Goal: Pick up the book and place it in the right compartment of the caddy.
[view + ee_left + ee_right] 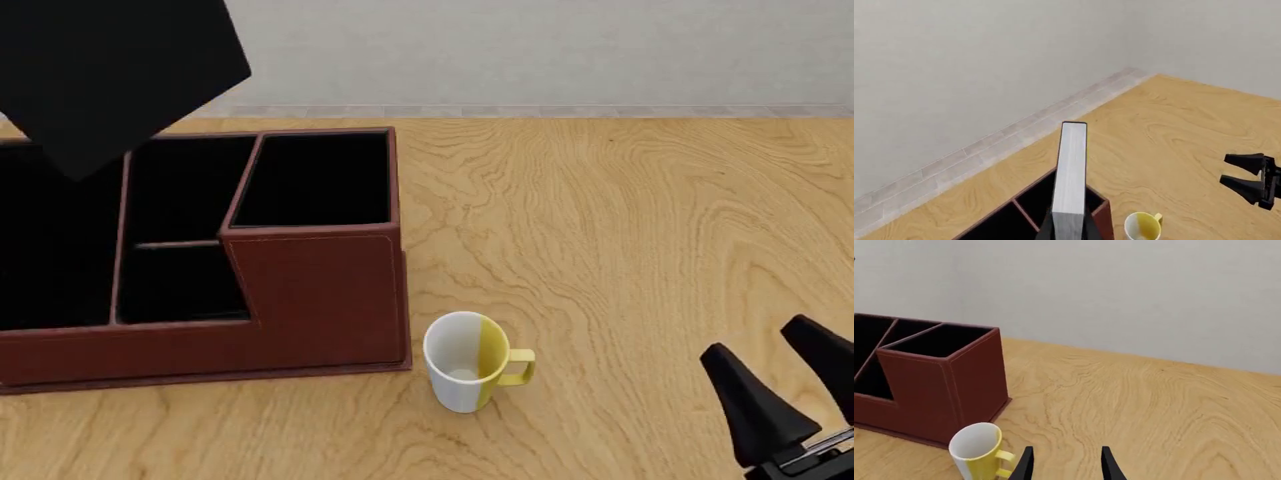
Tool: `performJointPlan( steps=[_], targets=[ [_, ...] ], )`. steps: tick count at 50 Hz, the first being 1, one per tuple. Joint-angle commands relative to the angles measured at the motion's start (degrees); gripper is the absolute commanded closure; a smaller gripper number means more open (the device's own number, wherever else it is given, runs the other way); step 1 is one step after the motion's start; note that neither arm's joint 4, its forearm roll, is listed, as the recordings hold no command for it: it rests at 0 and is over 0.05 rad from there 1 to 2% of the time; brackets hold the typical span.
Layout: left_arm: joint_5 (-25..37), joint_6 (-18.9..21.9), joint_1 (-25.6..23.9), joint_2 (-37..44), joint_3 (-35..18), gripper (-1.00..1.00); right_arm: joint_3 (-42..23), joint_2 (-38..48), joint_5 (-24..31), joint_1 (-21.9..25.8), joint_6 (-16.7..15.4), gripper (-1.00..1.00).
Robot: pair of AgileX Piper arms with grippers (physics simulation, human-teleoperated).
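The book (120, 70) hangs high in the air, a tilted black slab over the left part of the caddy (320, 290) in the front view. In the left wrist view its white page edge (1071, 175) runs straight out from my left gripper (1069, 231), which is shut on it above the caddy's (1099, 212) black-lined sections. The right compartment (320, 180), tall and square, holds nothing. My right gripper (757, 338) is open low over the table at the near right, apart from everything; its fingers also show in the right wrist view (1066, 452).
A white and yellow mug (467, 365) stands upright just in front of the caddy's right corner, between the caddy and my right gripper. Bare wooden tabletop (641, 220) stretches to the right. A grey wall runs behind the table's far edge.
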Motion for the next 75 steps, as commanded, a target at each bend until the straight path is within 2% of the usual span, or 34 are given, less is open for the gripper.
performJointPlan(
  steps=[1, 13, 24, 33, 48, 75],
  targets=[
    [-5.5, 1.8, 2.3, 5.3, -0.6, 1.0, -0.1, 1.1, -1.2, 3.2, -0.5, -1.0],
    [-11.8, 3.4, 3.6, 10.2, 1.4, 1.0, -0.3, 4.5, -4.0, 6.1, -1.5, -1.0],
    [-17.4, 2.4, 4.6, 15.1, 2.8, 1.0, -0.4, 5.4, -4.6, 6.4, -1.8, -1.0],
    [-21.9, 3.2, 5.5, 19.5, 4.0, 1.0, -0.2, 6.9, -5.9, 6.5, -1.9, -1.0],
    [-26.1, 3.7, 6.3, 24.6, 4.2, 1.0, -0.2, 5.9, -4.6, 5.7, -2.0, -1.0],
    [-32.6, 3.4, 6.8, 27.8, 10.1, 1.0, -0.1, 7.5, -5.7, 5.5, -2.6, -1.0]
  ],
)
